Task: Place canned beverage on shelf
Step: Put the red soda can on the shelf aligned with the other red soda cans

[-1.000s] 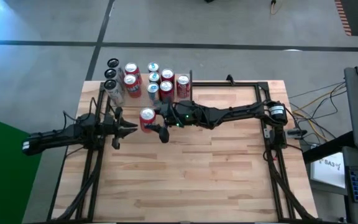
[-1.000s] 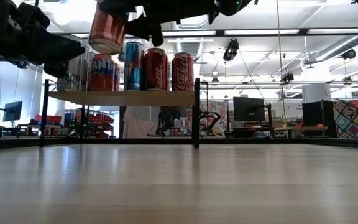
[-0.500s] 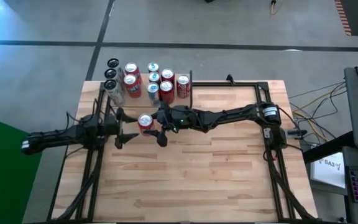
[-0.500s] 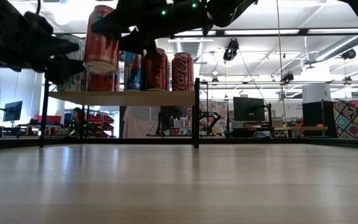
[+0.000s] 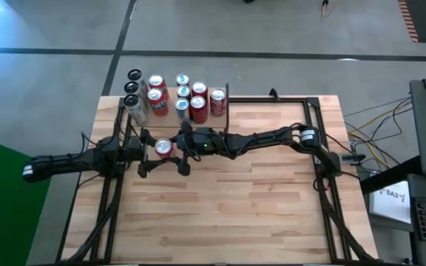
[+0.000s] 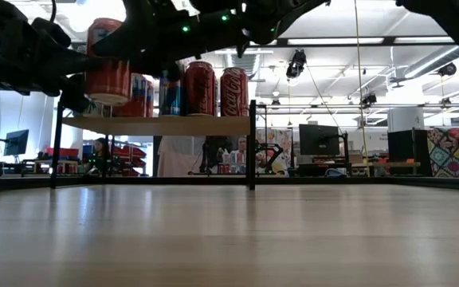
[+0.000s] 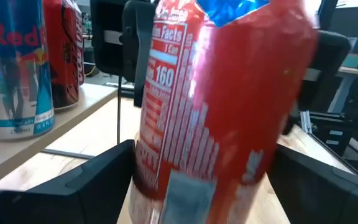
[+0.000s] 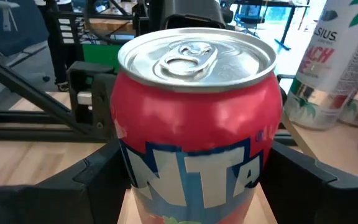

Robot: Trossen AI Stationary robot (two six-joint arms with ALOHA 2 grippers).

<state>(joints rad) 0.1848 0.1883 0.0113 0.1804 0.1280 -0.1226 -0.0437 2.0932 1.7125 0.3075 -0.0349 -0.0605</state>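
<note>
Left gripper [image 5: 148, 148] stands wide around the Fanta can [image 5: 163, 148], not yet touching as far as I see; right gripper [image 5: 176, 151] grips that can in the air just before the shelf [image 6: 158, 124]. If I release early, it drops; tilted, it may topple the shelved cans [image 5: 187, 96].

My right arm reaches far across, its gripper [image 5: 170, 148] clamped on the can [image 5: 163, 148]. My left gripper [image 5: 148, 151] faces it, fingers spread wide to either side.
</note>
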